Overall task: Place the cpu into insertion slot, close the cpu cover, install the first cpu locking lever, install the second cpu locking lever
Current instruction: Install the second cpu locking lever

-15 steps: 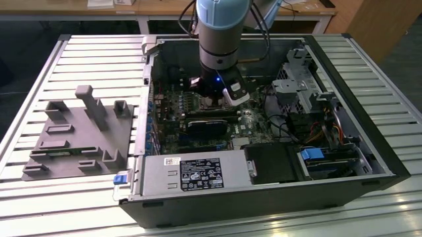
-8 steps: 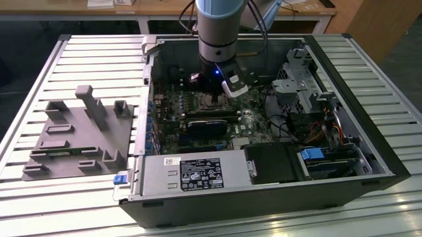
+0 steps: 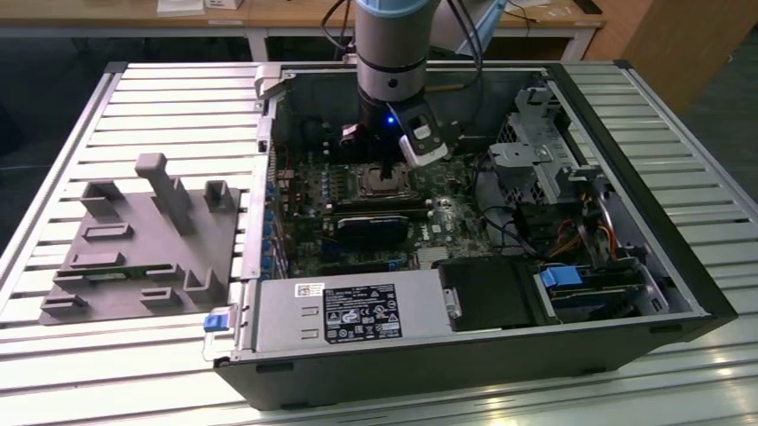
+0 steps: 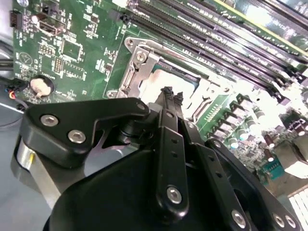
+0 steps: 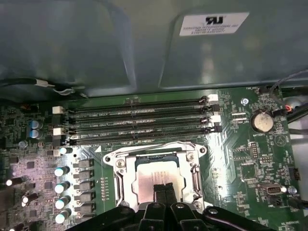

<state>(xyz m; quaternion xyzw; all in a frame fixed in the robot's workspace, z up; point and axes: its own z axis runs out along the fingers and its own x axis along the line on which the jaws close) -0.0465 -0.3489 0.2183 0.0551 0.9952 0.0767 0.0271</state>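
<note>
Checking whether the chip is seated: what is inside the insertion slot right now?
The cpu lies inside the insertion slot, framed by the cpu cover. The tool hides the chip's near edge; the contacts underneath cannot be seen.

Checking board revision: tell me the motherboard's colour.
Green, clearest in the first wrist view: motherboard.

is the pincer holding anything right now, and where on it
Nothing is held. The pincer is shut with its tips together, empty, over the cpu that already sits in the insertion slot.
</note>
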